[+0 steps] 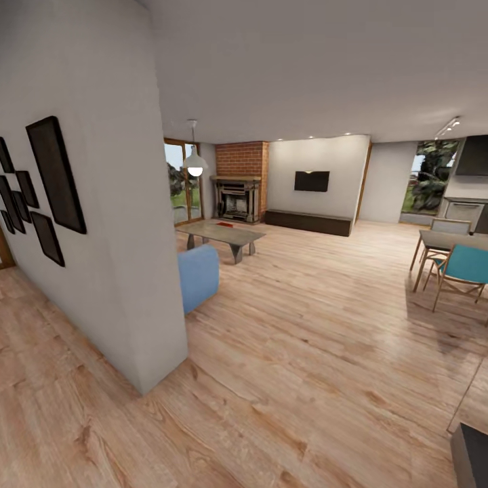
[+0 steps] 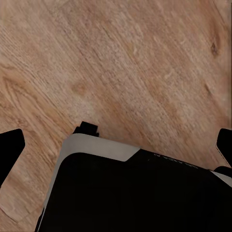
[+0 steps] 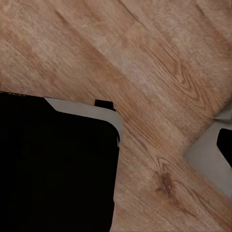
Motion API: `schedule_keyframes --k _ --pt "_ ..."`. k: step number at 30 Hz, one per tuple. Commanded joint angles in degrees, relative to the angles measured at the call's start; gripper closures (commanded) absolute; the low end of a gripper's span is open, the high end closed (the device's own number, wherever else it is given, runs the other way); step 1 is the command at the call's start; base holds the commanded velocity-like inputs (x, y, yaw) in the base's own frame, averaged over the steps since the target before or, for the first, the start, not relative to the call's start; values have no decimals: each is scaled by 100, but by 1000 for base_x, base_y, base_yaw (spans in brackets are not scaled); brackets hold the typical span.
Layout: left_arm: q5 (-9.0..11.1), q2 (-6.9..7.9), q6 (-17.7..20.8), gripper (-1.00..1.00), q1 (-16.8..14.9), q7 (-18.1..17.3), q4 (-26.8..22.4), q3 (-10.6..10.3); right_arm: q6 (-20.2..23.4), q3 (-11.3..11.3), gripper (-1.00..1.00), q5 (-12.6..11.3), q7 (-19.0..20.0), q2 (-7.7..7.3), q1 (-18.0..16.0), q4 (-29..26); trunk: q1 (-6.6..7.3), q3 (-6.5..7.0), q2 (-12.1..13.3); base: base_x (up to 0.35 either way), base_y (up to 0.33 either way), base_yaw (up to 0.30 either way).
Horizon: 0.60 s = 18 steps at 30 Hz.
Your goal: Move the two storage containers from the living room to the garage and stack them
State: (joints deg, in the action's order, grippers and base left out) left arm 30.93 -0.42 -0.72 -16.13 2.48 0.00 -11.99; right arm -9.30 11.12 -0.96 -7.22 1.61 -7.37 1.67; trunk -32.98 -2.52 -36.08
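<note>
Head view – room: the living room, with a light wood plank floor [image 1: 312, 352] running to the far wall.
Head view – near side: a white partition wall [image 1: 102, 203] hung with black rectangular picture frames [image 1: 55, 175]; the rounded end of a blue upholstered sofa [image 1: 199, 276] shows just past the wall's edge.
Head view – low surface: a grey slab-topped surface [image 1: 220, 234] stands beyond the sofa, in front of the red brick fireplace [image 1: 239, 181].
Head view – storage containers: a small orange-red patch [image 1: 224, 224] lies at the far edge of the surface, towards the fireplace; it is too small to tell whether it is one bin or two.
Head view – far wall: a black flat screen [image 1: 312, 181] hangs over a long dark bench [image 1: 308, 222]; a white dome pendant lamp [image 1: 195, 163] hangs before the wood-framed glass doors [image 1: 177, 191].
Head view – right: a teal-backed wooden chair [image 1: 465, 268] sits at a pale dining table [image 1: 453, 240].
Left wrist view – left claw [image 2: 116, 150]: two black fingertips [image 2: 10, 151] stand wide apart at opposite edges, clamped on nothing, above the plank floor and the robot's black, grey-trimmed base [image 2: 130, 193].
Right wrist view – right claw [image 3: 116, 147]: one black fingertip [image 3: 225, 145] shows; the other side is lost against the black base [image 3: 53, 169], so I cannot tell how the jaws stand.
</note>
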Motion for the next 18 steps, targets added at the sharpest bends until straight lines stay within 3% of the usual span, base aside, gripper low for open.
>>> schedule_keyframes --k 1,12,18 --pt "45 -2 -7 -100 -4 19 0 -49 -28 37 -100 -10 -23 4 -9 18 -5 -10 -8 326 0 0" --pt "45 -10 -14 -100 -4 20 0 -49 -45 14 -100 -10 -24 9 -7 18 -5 -10 -8 326 0 -3" --pt "43 -10 -14 -100 -4 20 0 -50 -53 -3 -100 -10 -25 14 -9 18 -5 -10 -8 326 0 -165"
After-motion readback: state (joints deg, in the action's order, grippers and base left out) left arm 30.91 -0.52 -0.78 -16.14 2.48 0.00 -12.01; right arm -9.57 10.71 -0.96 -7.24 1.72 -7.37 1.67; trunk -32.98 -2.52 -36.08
